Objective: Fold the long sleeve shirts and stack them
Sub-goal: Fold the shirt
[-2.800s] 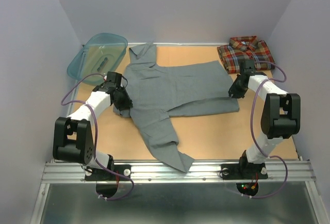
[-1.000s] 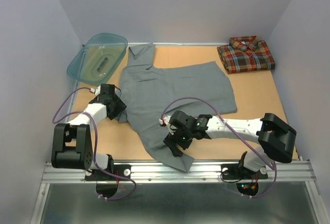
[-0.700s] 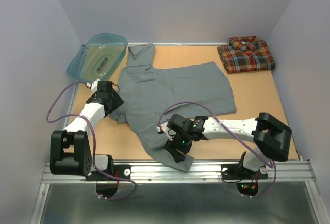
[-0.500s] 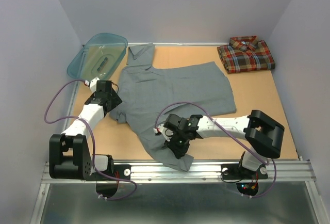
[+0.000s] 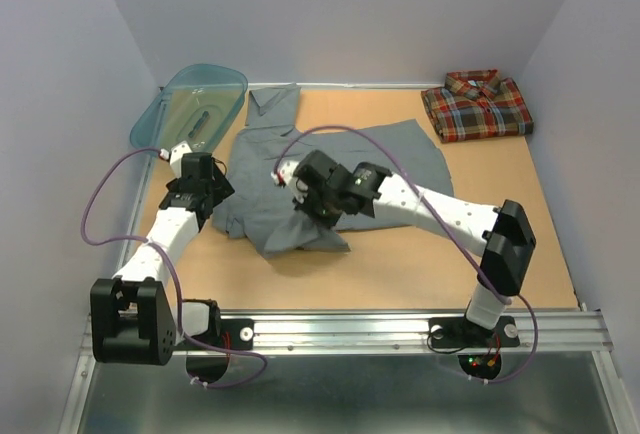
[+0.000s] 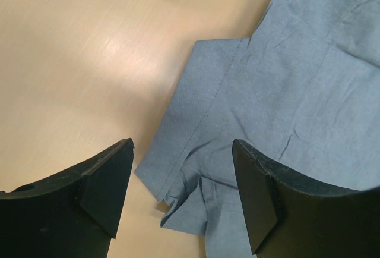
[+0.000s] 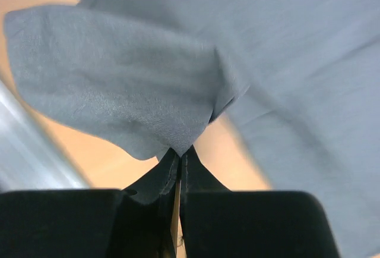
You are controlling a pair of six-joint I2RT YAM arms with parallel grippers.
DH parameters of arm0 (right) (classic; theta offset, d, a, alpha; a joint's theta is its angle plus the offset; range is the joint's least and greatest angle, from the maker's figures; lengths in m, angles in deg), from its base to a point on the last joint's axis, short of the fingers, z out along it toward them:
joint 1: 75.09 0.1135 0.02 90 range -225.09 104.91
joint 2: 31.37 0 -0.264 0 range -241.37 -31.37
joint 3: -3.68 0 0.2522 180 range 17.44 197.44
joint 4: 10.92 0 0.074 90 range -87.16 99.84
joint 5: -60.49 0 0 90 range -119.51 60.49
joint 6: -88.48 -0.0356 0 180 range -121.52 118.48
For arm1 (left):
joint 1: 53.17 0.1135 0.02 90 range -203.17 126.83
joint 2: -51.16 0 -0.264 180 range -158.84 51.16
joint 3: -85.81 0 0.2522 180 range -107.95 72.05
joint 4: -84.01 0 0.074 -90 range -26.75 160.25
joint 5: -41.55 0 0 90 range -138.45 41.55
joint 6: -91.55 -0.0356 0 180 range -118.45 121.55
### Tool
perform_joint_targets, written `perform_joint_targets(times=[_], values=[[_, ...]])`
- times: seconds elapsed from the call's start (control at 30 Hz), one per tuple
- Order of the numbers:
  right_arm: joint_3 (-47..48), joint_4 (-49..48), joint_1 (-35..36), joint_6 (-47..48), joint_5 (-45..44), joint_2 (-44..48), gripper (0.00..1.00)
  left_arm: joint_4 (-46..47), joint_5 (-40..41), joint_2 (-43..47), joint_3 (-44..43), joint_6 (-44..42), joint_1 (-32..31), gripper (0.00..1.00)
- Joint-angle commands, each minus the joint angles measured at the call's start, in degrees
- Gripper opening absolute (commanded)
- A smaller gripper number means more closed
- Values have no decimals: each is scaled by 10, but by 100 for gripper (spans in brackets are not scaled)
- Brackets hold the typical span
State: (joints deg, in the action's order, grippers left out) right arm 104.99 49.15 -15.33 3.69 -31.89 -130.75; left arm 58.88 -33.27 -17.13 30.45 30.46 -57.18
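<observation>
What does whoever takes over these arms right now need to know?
Grippers: the right gripper is shut on the near sleeve of the grey shirt, lifted over its body. The left gripper is open above the shirt's left edge, holding nothing.
Things: grey shirt spread in the middle of the table; plaid shirt at the far right corner.
Done: plaid shirt folded.
Left: finish folding the grey shirt, then stack the two.

You have a plain grey shirt (image 5: 405, 159) on the tan table (image 5: 500, 204). Far right of it lies a red, orange and dark blue plaid shirt (image 5: 476, 106); far left of it, a teal basin (image 5: 190, 104). Purple cables (image 5: 330, 128) trail from white and black arms (image 5: 440, 212).
</observation>
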Motion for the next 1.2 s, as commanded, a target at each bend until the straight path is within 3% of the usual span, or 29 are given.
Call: perform_joint_targets(times=[0.0,0.17,0.4,0.67,0.83,1.17], values=[[160,25,-73,51,-120,-40,1,17,-4,36,12,-6,2,79],[300,-3,-103,78,-162,-123,1,10,-39,66,19,-1,2,79],[401,-62,-118,118,-200,-209,1,-13,-92,99,35,5,1,78],[388,-105,-120,121,-149,-224,2,-10,-204,97,53,28,-3,75],[342,-107,-117,108,-78,-182,2,-11,-169,81,51,63,-3,76],[166,-105,-84,77,37,-9,2,2,-86,84,11,67,-1,76]])
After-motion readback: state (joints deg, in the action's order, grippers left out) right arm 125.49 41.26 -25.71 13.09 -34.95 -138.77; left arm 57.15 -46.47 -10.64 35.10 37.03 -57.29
